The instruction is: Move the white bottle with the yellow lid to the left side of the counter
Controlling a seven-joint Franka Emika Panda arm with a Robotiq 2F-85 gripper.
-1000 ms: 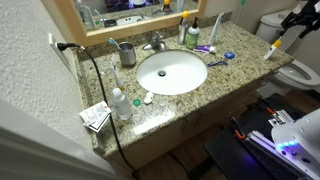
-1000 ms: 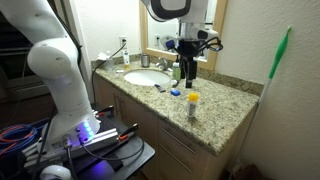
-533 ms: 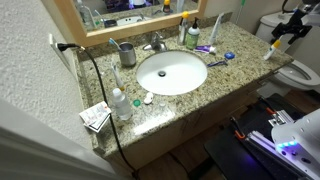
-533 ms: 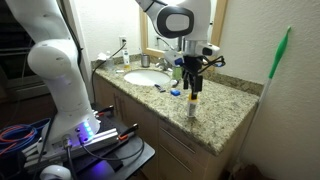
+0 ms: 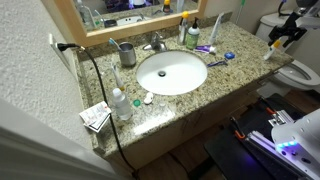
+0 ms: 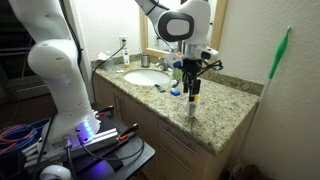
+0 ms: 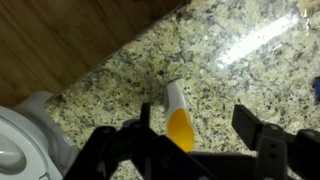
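Observation:
The white bottle with the yellow lid (image 5: 271,48) stands upright at one end of the speckled granite counter (image 5: 236,62), far from the sink (image 5: 171,72). In both exterior views my gripper (image 6: 192,84) hovers just above the bottle (image 6: 193,104). In the wrist view the bottle (image 7: 176,104) shows from above, yellow cap nearest the camera. It sits between the open fingers of my gripper (image 7: 200,126), closer to the left finger, with nothing gripped.
A clear bottle with a white cap (image 5: 119,103) stands at the counter's other end beside a small card box (image 5: 96,116). A green-and-white bottle (image 5: 193,36), faucet (image 5: 155,43) and metal cup (image 5: 127,54) line the back. A toilet (image 5: 300,71) stands past the counter's edge.
My gripper has come down closer to the white bottle from above it. The bottle has not moved.

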